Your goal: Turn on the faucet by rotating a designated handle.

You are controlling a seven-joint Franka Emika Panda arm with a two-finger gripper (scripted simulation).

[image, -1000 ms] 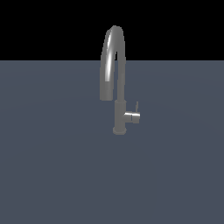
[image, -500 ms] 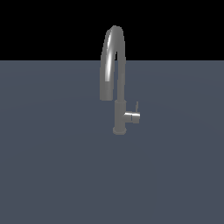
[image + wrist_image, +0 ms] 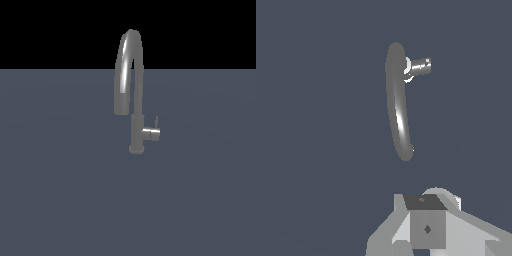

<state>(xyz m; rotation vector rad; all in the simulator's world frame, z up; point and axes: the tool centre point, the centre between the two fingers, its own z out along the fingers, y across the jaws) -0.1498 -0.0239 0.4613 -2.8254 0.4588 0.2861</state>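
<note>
The faucet [image 3: 137, 127] is a tall grey metal gooseneck tap standing on a dark grey surface, its arched spout [image 3: 125, 70] curving toward the exterior view's left. The handle [image 3: 151, 133] is a short cylinder stub jutting from the post toward the exterior view's right, with a thin lever [image 3: 156, 122] pointing up. The wrist view looks down on the spout [image 3: 398, 107] and the handle [image 3: 420, 66]. Part of my gripper [image 3: 426, 226] shows at the edge of the wrist view, well apart from the faucet. Its fingers are not clear. The gripper is out of the exterior view.
The flat dark grey surface [image 3: 60, 190] spreads all around the faucet. A black background [image 3: 50, 30] lies behind it.
</note>
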